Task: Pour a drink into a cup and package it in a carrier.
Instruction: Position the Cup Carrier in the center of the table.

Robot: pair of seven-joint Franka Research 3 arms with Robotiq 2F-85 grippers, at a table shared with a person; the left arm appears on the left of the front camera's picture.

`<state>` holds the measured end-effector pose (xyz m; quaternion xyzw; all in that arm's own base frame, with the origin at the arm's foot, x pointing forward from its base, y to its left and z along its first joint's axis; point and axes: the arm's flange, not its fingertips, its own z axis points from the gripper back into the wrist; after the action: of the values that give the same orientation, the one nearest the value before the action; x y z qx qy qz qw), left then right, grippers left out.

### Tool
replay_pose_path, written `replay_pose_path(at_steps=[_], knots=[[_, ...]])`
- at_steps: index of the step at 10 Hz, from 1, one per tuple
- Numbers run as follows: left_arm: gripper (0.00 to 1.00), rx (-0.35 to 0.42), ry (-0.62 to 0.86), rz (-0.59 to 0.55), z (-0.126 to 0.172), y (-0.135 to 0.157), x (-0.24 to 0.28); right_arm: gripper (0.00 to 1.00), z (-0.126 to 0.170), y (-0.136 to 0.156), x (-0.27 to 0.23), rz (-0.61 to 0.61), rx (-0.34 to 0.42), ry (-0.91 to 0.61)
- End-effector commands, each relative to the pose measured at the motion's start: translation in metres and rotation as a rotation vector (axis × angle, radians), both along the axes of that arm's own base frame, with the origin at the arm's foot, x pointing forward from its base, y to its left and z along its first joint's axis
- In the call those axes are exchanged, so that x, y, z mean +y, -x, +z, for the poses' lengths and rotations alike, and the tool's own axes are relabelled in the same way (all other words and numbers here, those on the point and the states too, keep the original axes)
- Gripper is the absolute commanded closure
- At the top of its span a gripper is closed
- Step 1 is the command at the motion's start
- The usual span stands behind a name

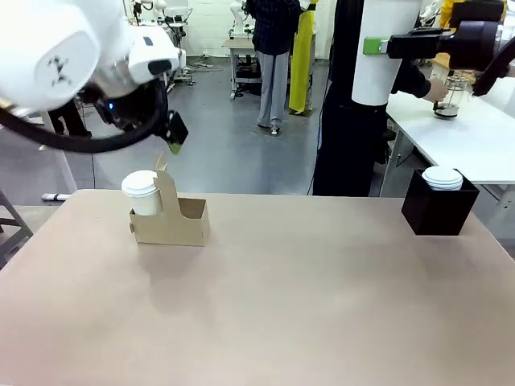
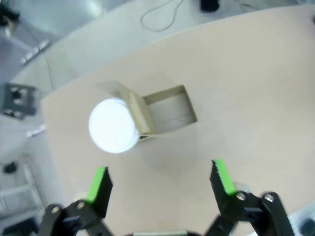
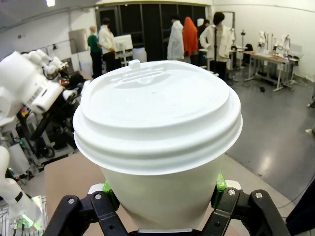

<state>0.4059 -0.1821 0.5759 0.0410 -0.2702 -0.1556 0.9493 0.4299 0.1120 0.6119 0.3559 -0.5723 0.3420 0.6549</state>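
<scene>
Tan counter (image 1: 322,305) in a busy workshop. A brown cardboard carrier (image 1: 181,223) sits near the far left edge, with its long side running left to right and its centre handle standing upright. A white lidded cup (image 1: 142,193) stands upright in the carrier's left hole, lid on top. The left claw (image 2: 160,174) hangs above them, spread wide and empty. The right claw (image 3: 165,189) grips a second lidded cup (image 3: 157,113) by its sides, upright, high over the counter's right side. A black box (image 1: 438,211) sits at the far right.
</scene>
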Motion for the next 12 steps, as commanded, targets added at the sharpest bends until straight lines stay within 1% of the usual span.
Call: replay_pose_path(at_steps=[1,3,4,6,8,9,10,11,12], knots=[[0.00,0.060,-0.019,0.115,-0.005,-0.047,-0.011,0.20,0.003,-0.001,0.003,-0.002,-0.012,-0.027],[0.00,0.131,0.001,0.179,-0.020,-0.081,-0.002,0.20,0.003,-0.001,0.003,-0.002,-0.012,-0.027],[0.00,0.163,0.005,0.195,-0.029,-0.092,0.002,0.20,0.003,-0.001,0.003,-0.002,-0.012,-0.027],[0.00,0.198,0.011,0.232,-0.046,-0.108,0.010,0.20,0.003,-0.001,0.003,-0.002,-0.012,-0.027],[0.00,0.214,0.015,0.258,-0.060,-0.121,0.020,0.20,0.003,-0.001,0.003,-0.002,-0.012,-0.027],[0.33,0.211,0.010,0.272,-0.062,-0.122,0.019,0.20,0.003,-0.001,0.003,-0.002,-0.012,-0.027],[0.60,0.217,0.022,0.256,-0.064,-0.122,0.019,0.20,0.003,-0.001,0.003,-0.002,-0.012,-0.027],[0.93,0.222,0.025,0.260,-0.065,-0.124,0.020,0.20,0.003,-0.001,0.003,-0.002,-0.012,-0.027],[1.00,0.231,0.027,0.263,-0.067,-0.124,0.021,0.20,0.003,-0.001,0.003,-0.002,-0.012,-0.027]])
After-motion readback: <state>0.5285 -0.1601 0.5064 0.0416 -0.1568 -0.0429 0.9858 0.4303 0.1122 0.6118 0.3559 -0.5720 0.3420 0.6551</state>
